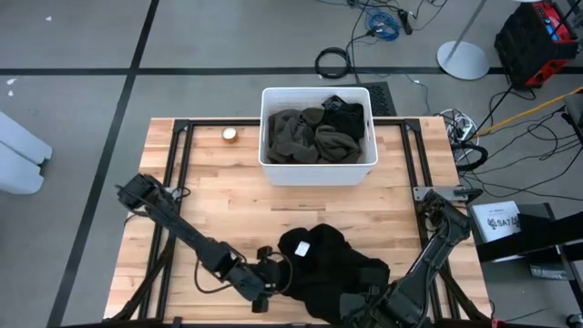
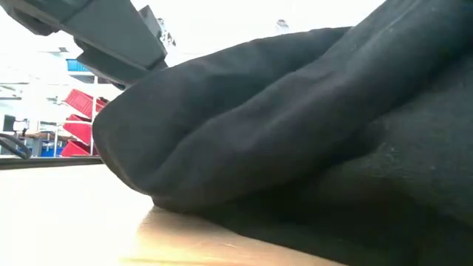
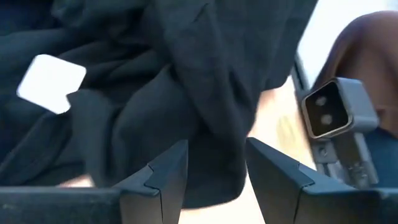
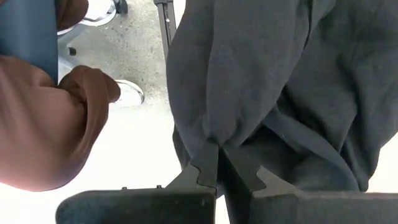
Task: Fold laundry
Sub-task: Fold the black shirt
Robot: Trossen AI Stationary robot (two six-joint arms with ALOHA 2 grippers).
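Starting at the lower left of the high view, your left gripper sits at the left edge of the black garment, which lies bunched on the wooden table at bottom centre. In the left wrist view its two fingers stand apart with a hanging fold of that black cloth between them, though you cannot tell from here whether they bear on it. A white tag shows on the fabric in the upper left of that view. Moving right, the garment's heap runs roughly left to right across the bottom of the high view, between the two arms. At its lower right edge your right gripper has its jaws together, pinched on a gather of the dark cloth, plain in the right wrist view. So the cloth lies straight ahead of both sets of jaws, the right arm already holding and the left close enough to take its side. Judging by this, the next move likely depends on the left closing on that fold so you can spread the piece. Up at top centre, the white bin holds the olive-grey laundry and more black pieces.
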